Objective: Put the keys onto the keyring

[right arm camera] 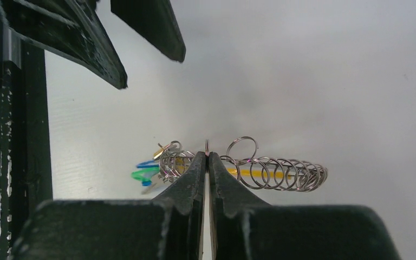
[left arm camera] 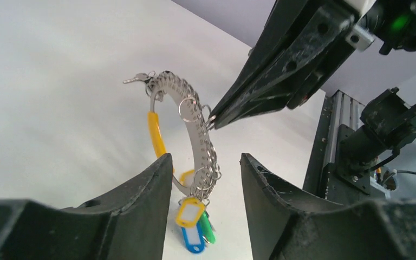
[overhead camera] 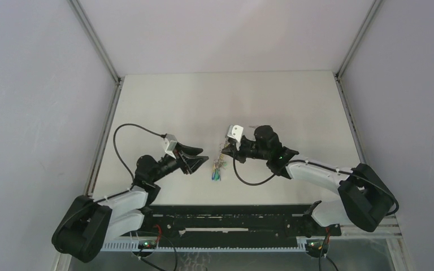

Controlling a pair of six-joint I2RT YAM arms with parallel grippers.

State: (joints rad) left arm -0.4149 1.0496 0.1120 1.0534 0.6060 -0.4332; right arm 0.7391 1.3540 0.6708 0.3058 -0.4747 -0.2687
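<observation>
The right jaws, clamped on the keyring, should hold it steady while the left jaws, apart and empty, centre on the dangling keys.

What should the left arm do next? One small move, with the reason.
Probably ease the left gripper forward and close on the keyring below the right gripper, which is shut on it and holds it up. The left jaws stand open, the loop ahead between them, keys dangling beneath.
</observation>
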